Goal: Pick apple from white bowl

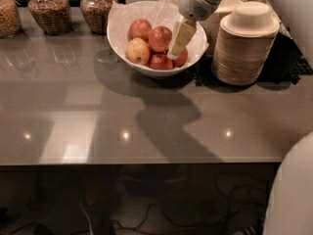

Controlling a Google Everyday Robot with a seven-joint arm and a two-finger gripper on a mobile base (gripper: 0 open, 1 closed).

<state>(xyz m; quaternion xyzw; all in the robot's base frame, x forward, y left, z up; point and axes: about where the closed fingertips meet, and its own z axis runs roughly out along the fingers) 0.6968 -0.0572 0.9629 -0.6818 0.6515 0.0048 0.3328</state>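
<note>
Noting position: pincer (172, 54) was down inside the white bowl (142, 68) at upper centre of the frame, its arm coming in from the upper right. One beige blade showed, slanting down-left, with its tip low among the fruit. Whether the pincer was open or closed could not be told.

Target apple (160, 38), the orange-red one, sat near the middle of the pile, resting on the other fruit. The visible blade lay just beside its right flank; contact could not be confirmed. A pale yellow-blushed apple (138, 51) lay to its left, and darker red apples (160, 61) lay below it toward the front rim.

Progress, as judged: the approach looked done and the pincer was at grasp height. No grip was evident, and the apple was not lifted. Left to do: close on the apple, raise it clear of the rim and the paper lining (120, 13).

Nearby: a stack of beige disposable bowls (244, 53) stood on the worktop (98, 121) just right of the white bowl.
</note>
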